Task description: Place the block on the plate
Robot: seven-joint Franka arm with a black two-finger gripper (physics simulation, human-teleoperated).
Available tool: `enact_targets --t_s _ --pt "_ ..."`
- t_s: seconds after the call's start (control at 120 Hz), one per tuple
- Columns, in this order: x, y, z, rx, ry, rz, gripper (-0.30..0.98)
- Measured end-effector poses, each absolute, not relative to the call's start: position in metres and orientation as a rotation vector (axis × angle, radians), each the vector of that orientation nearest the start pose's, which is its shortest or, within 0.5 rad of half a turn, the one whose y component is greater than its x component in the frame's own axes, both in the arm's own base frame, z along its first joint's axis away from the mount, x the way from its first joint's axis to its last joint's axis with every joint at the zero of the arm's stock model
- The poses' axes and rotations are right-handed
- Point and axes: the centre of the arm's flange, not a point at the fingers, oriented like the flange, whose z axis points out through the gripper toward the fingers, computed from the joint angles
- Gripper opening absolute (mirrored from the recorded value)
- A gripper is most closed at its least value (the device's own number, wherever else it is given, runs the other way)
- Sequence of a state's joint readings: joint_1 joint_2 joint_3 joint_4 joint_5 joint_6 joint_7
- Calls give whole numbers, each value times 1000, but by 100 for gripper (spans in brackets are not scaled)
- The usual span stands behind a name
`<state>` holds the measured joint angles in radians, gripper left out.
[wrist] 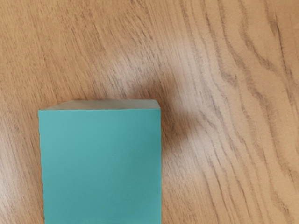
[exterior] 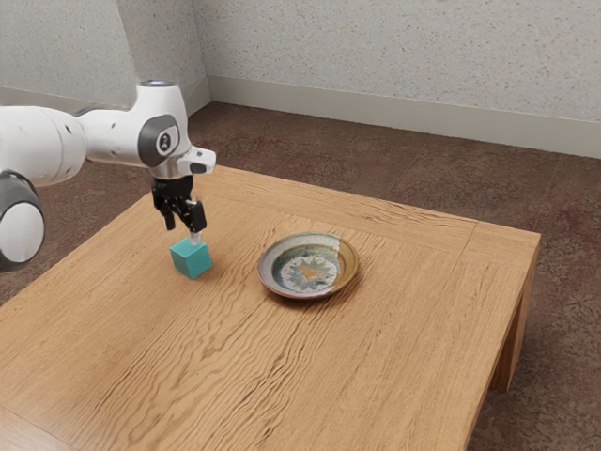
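1. The gripper (exterior: 183, 231) is held pointing down above the block, its two black fingers (exterior: 197, 216) standing apart. Whether the block is touched by the pale tip of one finger cannot be told.
2. The block (exterior: 192, 259), a plain teal cube, is set on the wooden table (exterior: 413, 348), just under the gripper and nearer the table's edge on the exterior view's left than its corner on the exterior view's right. In the wrist view, its flat teal upper face is seen from close above, with a paler strip of side along one edge.
3. The plate (exterior: 269, 281) is placed near the block, toward the exterior view's right, and nearer the table's far edge than the near one. It is round and shallow with a raised rim, glazed in grey and brown, and a flower-like pattern is painted in its middle.
4. On the white arm (exterior: 111, 137), a pale emblem (exterior: 165, 141) is carried on a dark round cap; it is too small to be read.
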<state>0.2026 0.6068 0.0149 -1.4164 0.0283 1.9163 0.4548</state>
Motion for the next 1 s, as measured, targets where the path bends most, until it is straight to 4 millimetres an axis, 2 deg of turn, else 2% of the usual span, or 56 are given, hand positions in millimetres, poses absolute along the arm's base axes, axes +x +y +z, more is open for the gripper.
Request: enact_targets --t_s 0.133,0.383,0.817,1.0 --pt "692 158 314 -3131 375 182 69" --pt "703 168 289 -3135 357 167 69" --pt "710 174 260 -3153 345 179 68" --pt "710 173 258 -3160 337 170 49"
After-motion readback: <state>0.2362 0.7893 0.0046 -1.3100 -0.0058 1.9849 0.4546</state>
